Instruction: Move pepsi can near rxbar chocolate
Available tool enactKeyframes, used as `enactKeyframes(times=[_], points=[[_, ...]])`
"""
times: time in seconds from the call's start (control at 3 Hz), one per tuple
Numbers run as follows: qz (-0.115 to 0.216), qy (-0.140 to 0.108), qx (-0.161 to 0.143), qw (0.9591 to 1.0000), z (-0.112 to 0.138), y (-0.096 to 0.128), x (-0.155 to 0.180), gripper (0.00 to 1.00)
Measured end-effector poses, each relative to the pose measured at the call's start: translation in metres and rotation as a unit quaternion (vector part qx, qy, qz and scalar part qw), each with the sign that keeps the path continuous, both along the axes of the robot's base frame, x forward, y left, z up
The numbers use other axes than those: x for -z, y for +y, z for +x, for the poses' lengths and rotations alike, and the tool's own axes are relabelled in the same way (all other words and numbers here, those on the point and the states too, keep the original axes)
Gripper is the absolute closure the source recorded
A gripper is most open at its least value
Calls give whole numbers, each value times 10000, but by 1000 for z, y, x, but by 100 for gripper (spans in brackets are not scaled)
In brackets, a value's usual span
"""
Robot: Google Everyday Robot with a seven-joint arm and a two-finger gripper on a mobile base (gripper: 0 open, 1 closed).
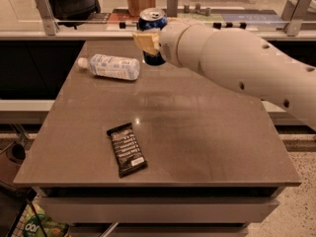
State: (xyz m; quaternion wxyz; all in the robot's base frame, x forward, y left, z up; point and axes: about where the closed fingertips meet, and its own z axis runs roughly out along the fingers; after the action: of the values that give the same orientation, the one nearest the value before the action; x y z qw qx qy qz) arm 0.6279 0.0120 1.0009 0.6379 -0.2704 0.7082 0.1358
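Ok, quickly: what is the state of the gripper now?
Gripper: closed on the small blue metal pepsi can, over the far end of the brown table.

We see a warm, fairly even indoor light falling from above: the white arm (237, 63) is bright along its top and shaded beneath. The gripper (148, 41), up over the far edge of the table (222, 147) with its fingers closed round the pepsi can (152, 21), shares that light, which shines on the can's silver top. The brown tabletop carries a broad pale sheen across its middle and one small bright glint just beyond the rxbar chocolate (127, 148), the plastic bottle (111, 66) throws only a thin soft shadow, and the spaces beneath the counter behind sink into near black.
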Motion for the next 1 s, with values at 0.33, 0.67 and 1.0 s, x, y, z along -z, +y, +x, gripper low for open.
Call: enactKeyframes(times=[0.33, 0.67, 1.0], points=[[21, 139, 211, 9997, -23, -9, 16, 100], [21, 372, 410, 9985, -40, -22, 41, 100], [102, 614, 547, 9966, -53, -25, 71, 100]])
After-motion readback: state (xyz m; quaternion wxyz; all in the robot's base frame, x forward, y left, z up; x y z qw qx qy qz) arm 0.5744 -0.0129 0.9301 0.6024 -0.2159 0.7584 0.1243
